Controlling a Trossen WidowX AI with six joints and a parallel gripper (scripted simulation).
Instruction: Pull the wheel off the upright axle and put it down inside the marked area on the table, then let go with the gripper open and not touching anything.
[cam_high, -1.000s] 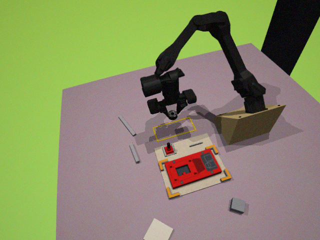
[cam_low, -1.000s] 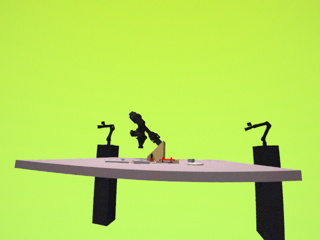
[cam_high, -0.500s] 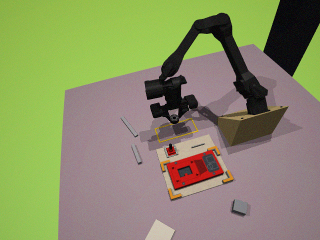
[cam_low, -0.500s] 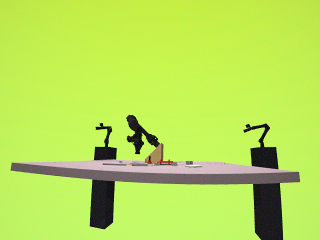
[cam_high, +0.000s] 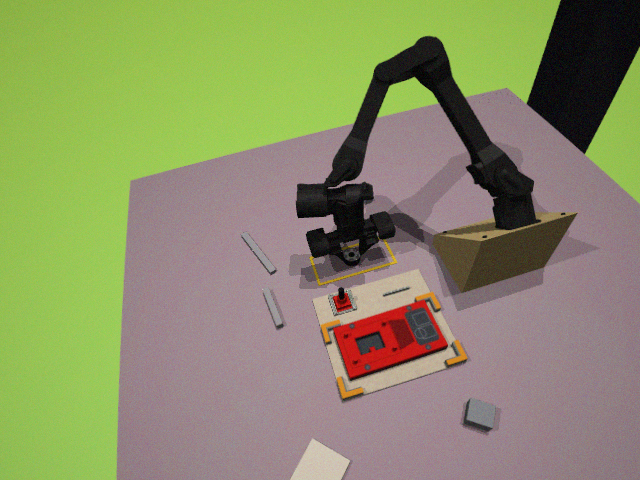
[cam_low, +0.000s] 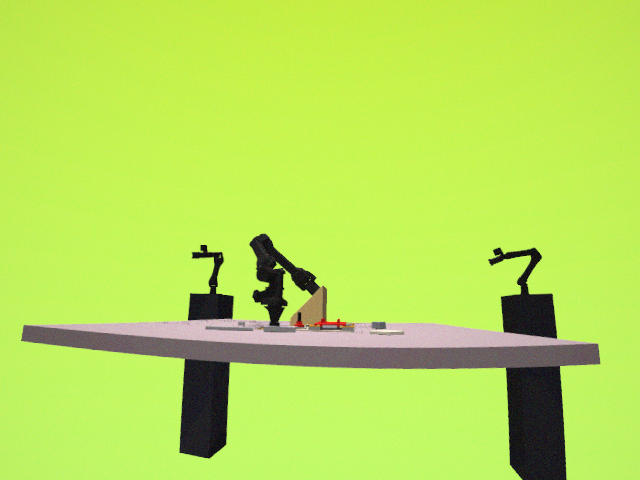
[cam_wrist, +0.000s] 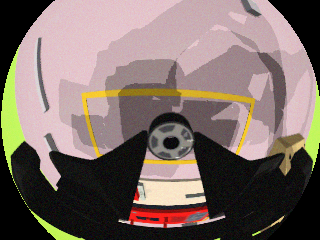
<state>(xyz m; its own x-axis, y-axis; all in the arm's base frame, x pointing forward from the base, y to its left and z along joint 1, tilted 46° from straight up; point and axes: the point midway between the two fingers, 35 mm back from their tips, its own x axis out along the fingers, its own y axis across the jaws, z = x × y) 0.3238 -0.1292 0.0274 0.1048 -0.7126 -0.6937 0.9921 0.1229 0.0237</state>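
No text, label, brand or number can be read in any of the three views. The only sign is the yellow outline (cam_high: 353, 268) drawn on the table (cam_high: 206, 335), a plain rectangle without words. The red plate (cam_high: 388, 341) has dark shapes on it, but no letters can be made out there. The orange corner marks (cam_high: 457, 353) around it are also bare, and so is the tan block (cam_high: 501, 253).
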